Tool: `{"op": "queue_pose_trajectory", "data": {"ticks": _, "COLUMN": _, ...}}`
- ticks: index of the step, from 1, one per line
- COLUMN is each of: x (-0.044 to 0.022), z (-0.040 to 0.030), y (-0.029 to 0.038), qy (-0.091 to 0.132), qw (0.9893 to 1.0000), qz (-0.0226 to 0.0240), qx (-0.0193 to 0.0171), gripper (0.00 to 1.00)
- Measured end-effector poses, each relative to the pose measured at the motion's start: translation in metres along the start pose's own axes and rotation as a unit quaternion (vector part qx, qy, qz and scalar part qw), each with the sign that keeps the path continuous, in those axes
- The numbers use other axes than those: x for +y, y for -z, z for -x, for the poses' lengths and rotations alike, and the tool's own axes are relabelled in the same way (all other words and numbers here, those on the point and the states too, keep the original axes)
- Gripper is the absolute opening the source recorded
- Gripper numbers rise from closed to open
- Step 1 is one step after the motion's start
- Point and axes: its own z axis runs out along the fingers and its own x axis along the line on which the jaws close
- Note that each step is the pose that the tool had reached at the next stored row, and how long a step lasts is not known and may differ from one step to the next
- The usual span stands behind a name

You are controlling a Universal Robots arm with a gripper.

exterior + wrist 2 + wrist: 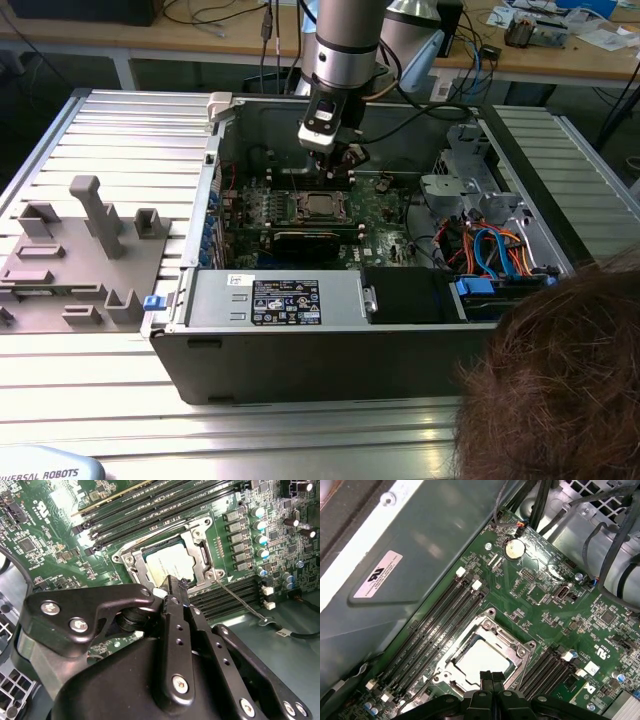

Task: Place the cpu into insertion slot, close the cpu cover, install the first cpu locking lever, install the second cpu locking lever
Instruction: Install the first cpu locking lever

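The cpu (170, 562) lies flat in its socket, directly under and just ahead of the claw (177, 586). Its pale metal top shows through the square window of the cpu cover (197, 539). The cover's silvery frame lies down around the chip on all sides. The claw's two black fingers are pressed together with nothing visible between them. In both wrist views their joined tips hang over the near edge of the frame; whether they touch the metal I cannot tell. From the socket corner beside the tips, a thin wire lever (240, 598) runs off across the board to a hooked end.

Rows of long black memory slots (432, 630) flank the socket on either side of the claw, all set in the green board (545, 605). Farther ahead of the claw in the first wrist view, a round coin battery (514, 549) sits on the board. A grey case wall (420, 555) with a white label rises beside the slots.

In the exterior view the arm (345, 50) drops straight into the open computer case (300, 370), with the claw just above the socket. Blue and orange cables (490, 245) lie well off to the exterior view's right of the claw. A labelled metal box (285, 298) sits between the claw and the camera. The case stands on a slatted metal table (120, 130). A grey fixture block (80, 250) rests well apart from the claw, at the exterior view's left. A person's hair (560, 380) fills the corner nearest the camera.
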Motion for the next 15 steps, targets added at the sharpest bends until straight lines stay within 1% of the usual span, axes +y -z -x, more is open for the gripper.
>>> {"op": "queue_pose_trajectory", "data": {"ticks": 10, "x": 0.0000, "z": 0.0000, "y": 0.0000, "qy": 0.011, "qw": 0.9999, "qz": -0.0001, "qx": -0.0002, "gripper": 0.11}}
{"op": "queue_pose_trajectory", "data": {"ticks": 15, "x": 0.0000, "z": 0.0000, "y": 0.0000, "qy": 0.017, "qw": 0.9999, "qz": 0.0004, "qx": 0.0003, "gripper": 0.11}}
